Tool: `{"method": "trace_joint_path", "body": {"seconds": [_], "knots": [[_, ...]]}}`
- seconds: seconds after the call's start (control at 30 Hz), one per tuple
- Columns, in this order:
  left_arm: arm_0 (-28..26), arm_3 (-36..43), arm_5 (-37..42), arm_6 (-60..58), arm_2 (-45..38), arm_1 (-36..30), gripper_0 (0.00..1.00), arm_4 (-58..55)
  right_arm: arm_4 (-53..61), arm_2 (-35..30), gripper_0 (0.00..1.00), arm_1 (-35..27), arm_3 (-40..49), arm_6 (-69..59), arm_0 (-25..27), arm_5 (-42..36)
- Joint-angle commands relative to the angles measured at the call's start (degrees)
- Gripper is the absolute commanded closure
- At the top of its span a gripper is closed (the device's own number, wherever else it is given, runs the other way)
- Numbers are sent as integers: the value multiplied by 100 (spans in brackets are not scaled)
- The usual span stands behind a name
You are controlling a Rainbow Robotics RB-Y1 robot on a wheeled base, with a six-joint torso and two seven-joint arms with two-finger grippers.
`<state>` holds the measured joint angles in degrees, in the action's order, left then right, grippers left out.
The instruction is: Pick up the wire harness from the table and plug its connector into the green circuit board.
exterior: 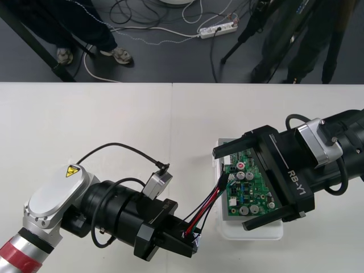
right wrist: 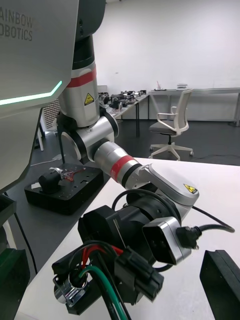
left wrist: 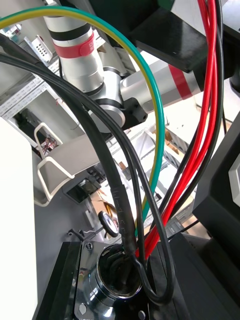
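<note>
Left tool (exterior: 190,238) clamps the harness (exterior: 207,203) socket. Right tool (exterior: 232,189), lettered "RB-Y1", stands wide open high above the green circuit board (exterior: 254,181) on the pale desk (exterior: 85,125).

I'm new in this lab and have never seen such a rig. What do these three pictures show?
It is a robot with two arms, each ending in a two-finger end effector. The front view looks down on a light table. The other two pictures come from cameras on the wrists. On the table stands a green circuit board on a white base. The right end effector is open, its fingers well above the board. The left end effector is shut on the wire harness, at its round metal socket. The red, black and green wires run from there to the small black plug, which hangs in the air above the board. It is not plugged in.
</note>
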<state>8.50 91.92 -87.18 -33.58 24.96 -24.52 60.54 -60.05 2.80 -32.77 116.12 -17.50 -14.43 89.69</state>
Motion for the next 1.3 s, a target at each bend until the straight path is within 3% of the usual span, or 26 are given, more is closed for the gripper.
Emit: {"method": "trace_joint_path", "body": {"seconds": [0.03,0.73,1.3], "knots": [[-129,169,-282,-431,220,219,100,-130,-33,230,0,-133,-89,186,-429,31],[-129,283,-282,-501,360,219,100,-464,108,511,0,-458,-318,379,-614,31],[-129,336,-282,-571,352,219,100,-508,460,520,0,-353,-318,379,-605,31]]}}
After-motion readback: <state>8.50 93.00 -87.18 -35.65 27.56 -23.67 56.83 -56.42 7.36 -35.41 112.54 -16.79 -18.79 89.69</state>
